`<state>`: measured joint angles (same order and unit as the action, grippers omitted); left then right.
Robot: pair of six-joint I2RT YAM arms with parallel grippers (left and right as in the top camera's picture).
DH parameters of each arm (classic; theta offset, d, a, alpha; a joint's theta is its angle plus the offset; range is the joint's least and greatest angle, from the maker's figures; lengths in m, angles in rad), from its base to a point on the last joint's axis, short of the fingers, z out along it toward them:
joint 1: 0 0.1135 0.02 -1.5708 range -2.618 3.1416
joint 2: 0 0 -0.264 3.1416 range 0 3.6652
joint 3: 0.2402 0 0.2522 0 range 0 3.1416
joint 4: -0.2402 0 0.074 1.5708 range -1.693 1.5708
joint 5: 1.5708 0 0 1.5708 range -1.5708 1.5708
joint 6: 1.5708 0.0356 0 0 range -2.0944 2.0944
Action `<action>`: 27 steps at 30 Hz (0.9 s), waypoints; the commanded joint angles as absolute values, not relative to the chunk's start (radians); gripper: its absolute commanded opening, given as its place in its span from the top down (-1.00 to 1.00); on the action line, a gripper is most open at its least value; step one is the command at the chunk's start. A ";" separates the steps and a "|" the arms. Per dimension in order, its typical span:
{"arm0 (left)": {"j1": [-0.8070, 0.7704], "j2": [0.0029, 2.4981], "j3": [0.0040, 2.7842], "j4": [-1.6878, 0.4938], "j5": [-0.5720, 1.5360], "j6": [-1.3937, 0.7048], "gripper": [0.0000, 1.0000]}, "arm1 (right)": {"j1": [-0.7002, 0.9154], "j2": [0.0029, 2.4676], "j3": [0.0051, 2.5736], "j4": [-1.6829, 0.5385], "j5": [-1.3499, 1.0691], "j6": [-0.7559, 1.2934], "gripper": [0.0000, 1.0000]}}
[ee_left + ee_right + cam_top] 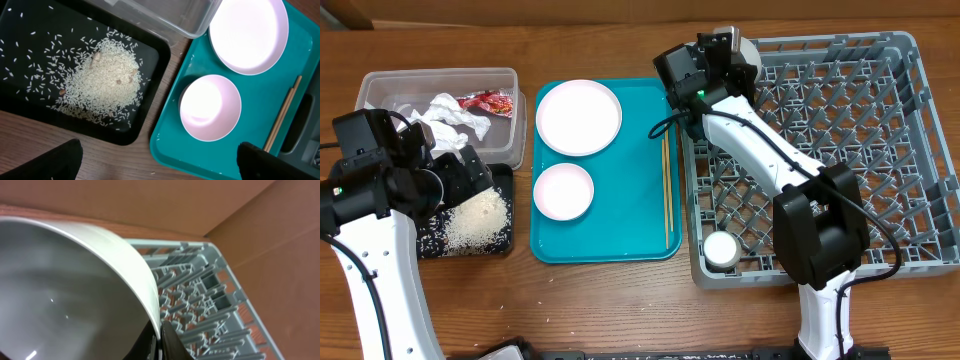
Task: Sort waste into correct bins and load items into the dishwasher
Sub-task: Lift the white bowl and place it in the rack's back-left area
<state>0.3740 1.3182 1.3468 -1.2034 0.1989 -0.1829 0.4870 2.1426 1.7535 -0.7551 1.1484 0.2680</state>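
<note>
My right gripper (722, 55) is shut on the rim of a pale bowl (747, 47), holding it tilted over the far left corner of the grey dishwasher rack (880, 130). In the right wrist view the bowl (65, 290) fills the left side, its rim pinched at the gripper (161, 330), with the rack's pegs (210, 295) behind. A white cup (723, 250) sits in the rack's near left corner. My left gripper (160, 150) is open and holds nothing, above the black tray (20, 107) of rice (102, 80). The plate (578, 117), a second bowl (563, 190) and the chopsticks (666, 195) lie on the teal tray (620, 245).
The clear tub (380, 85) at the far left holds crumpled napkins (450, 115) and the red wrapper (488, 101). A few stray rice grains lie on the teal tray's edge (165, 150) and on the wooden table (580, 310).
</note>
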 commanded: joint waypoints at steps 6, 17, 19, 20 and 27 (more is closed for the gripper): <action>0.379 1.309 1.353 -1.200 0.207 -0.171 -1.00 | 0.516 2.140 1.753 -0.826 1.060 0.397 0.92; 0.379 1.309 1.353 -1.200 0.207 -0.171 -1.00 | 0.626 2.139 1.763 -0.852 1.060 0.397 -0.38; 0.379 1.309 1.353 -1.200 0.207 -0.171 -1.00 | 0.630 2.130 1.787 -0.892 1.045 0.397 -0.43; 0.379 1.309 1.353 -1.200 0.207 -0.171 -1.00 | 0.629 2.123 1.797 -0.907 1.023 0.397 -0.44; 0.379 1.309 1.353 -1.200 0.207 -0.171 -1.00 | 0.629 2.057 1.883 -0.995 0.672 0.398 -0.53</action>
<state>0.3740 1.3182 1.3468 -1.2030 0.1989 -0.1825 0.6300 2.1391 1.8164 -0.9760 0.8951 0.3923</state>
